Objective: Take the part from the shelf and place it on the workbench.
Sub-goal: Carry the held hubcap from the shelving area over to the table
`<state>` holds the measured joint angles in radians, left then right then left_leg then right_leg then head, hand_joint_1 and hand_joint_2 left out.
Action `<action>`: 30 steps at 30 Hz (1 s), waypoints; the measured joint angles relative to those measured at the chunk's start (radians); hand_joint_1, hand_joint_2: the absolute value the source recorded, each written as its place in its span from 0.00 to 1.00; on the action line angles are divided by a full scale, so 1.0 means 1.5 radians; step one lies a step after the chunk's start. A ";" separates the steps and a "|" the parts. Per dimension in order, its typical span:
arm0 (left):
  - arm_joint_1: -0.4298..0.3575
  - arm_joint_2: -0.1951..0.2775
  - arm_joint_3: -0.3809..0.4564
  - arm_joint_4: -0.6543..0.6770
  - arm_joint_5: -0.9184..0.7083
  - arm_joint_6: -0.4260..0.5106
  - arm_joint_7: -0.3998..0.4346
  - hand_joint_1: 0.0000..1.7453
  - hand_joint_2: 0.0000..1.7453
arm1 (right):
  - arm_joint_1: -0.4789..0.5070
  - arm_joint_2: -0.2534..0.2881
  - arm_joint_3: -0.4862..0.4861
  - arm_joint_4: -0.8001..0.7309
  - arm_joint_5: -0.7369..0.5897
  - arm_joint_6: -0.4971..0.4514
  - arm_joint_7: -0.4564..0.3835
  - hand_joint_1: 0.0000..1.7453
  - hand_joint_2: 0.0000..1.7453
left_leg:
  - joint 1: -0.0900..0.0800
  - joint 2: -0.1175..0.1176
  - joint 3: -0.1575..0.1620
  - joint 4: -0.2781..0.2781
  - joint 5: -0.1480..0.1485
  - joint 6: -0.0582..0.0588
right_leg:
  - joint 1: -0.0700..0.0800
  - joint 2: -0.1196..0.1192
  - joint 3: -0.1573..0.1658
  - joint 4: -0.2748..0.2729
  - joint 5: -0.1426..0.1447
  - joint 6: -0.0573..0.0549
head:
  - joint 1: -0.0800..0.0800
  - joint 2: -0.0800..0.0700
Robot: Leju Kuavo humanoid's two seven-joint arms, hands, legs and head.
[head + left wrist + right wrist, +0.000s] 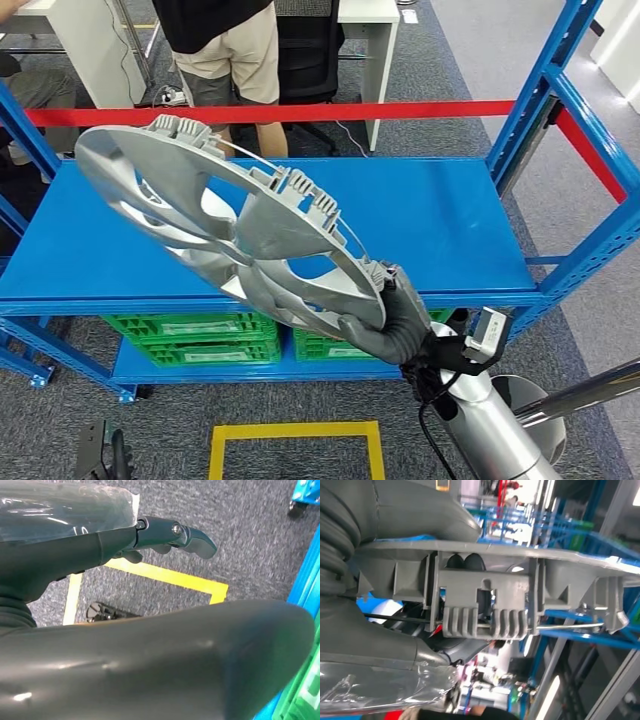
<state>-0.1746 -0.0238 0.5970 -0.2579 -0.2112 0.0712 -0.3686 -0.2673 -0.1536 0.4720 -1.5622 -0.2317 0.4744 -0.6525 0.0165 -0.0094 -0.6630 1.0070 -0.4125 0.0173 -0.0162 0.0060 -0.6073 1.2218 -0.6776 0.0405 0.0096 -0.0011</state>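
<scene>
The right robot hand (392,325), lower centre-right of the head view, grips the rim of the part (219,225), a silver wheel-cover-like disc with spokes and clips. The part is held tilted above the blue shelf (453,230), spanning from upper left toward centre frame. In the right wrist view the part's clip edge (486,600) sits between the thumb and the dark fingers (465,562). The left robot hand (158,535) hangs over grey carpet with yellow floor tape (166,577); its fingers are extended, holding nothing. Green crates (196,338) sit on the lower level. A person (226,50) stands behind the shelf, top centre.
</scene>
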 joint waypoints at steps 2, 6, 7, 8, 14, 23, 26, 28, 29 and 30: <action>0.000 0.000 0.000 0.000 0.000 0.000 0.002 0.00 0.00 | 0.001 -0.001 0.001 0.004 -0.004 0.018 -0.002 1.00 1.00 | 0.000 0.000 -0.007 0.001 0.005 -0.002 | -0.001 0.000 -0.003 0.029 -0.003 0.003 | 0.000 0.000; 0.001 0.000 0.000 0.000 0.002 -0.011 0.003 0.00 0.00 | -0.002 -0.001 0.001 0.007 -0.024 0.066 0.000 1.00 1.00 | 0.004 0.000 -0.023 0.009 0.017 -0.015 | -0.002 0.002 0.084 -0.126 0.065 0.000 | 0.000 0.000; 0.001 0.001 0.000 0.000 0.003 -0.015 0.003 0.00 0.00 | -0.004 -0.001 0.001 0.008 -0.031 0.078 0.000 1.00 1.00 | 0.004 -0.001 -0.026 0.011 0.022 -0.020 | 0.000 0.005 0.092 -0.145 0.070 -0.004 | 0.000 0.000; 0.001 0.001 0.000 0.000 0.003 -0.020 0.003 0.00 0.00 | -0.005 0.000 0.001 0.009 -0.036 0.089 0.002 1.00 1.00 | 0.004 -0.001 -0.027 0.010 0.027 -0.025 | 0.002 0.007 0.090 -0.148 0.072 -0.009 | 0.000 0.000; 0.005 0.001 0.000 0.000 0.006 -0.038 0.002 0.00 0.00 | 0.002 0.004 0.000 0.015 -0.032 0.108 0.006 1.00 1.00 | 0.008 0.000 -0.057 0.095 -0.069 -0.045 | 0.001 -0.001 0.050 -0.145 0.111 -0.043 | -0.003 0.000; -0.003 0.001 0.000 -0.002 0.006 -0.047 -0.005 0.00 0.00 | 0.017 0.015 -0.005 0.014 -0.017 0.105 0.005 1.00 1.00 | 0.001 0.000 0.106 0.008 -0.092 -0.030 | 0.007 -0.007 -0.014 -0.127 0.156 -0.028 | -0.003 0.000; -0.004 0.001 0.000 -0.002 0.006 -0.046 -0.010 0.00 0.00 | 0.021 0.018 -0.009 0.014 -0.021 0.114 0.012 1.00 1.00 | 0.000 0.002 0.102 -0.008 -0.085 -0.017 | 0.005 -0.006 -0.020 -0.128 0.159 -0.015 | -0.003 0.000; -0.005 0.000 0.000 -0.003 0.006 -0.044 -0.019 0.00 0.00 | 0.024 0.021 -0.013 0.014 -0.015 0.118 0.020 1.00 1.00 | 0.002 0.005 0.088 -0.012 -0.070 -0.007 | 0.005 -0.005 -0.032 -0.091 0.112 -0.010 | 0.000 0.000; -0.006 0.000 -0.001 -0.004 0.006 -0.043 -0.025 0.00 0.00 | 0.026 0.022 -0.015 0.014 -0.007 0.118 0.023 1.00 1.00 | 0.001 0.006 0.079 -0.011 -0.063 -0.004 | 0.005 -0.005 -0.042 -0.055 0.078 -0.009 | 0.001 0.000; -0.006 0.001 -0.001 -0.006 0.005 -0.041 -0.033 0.00 0.00 | 0.027 0.023 -0.016 0.014 0.003 0.117 0.027 1.00 1.00 | 0.000 0.007 0.068 -0.009 -0.056 -0.002 | 0.005 -0.005 -0.051 -0.011 0.048 -0.008 | 0.002 0.000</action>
<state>-0.1840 -0.0229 0.5960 -0.2662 -0.2031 0.0095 -0.4182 -0.2266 -0.1197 0.4474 -1.5407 -0.2271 0.6498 -0.6122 0.0160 0.0004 -0.5612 0.9941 -0.4967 0.0147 -0.0088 -0.0012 -0.6839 1.2055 -0.6051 0.0278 0.0120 -0.0011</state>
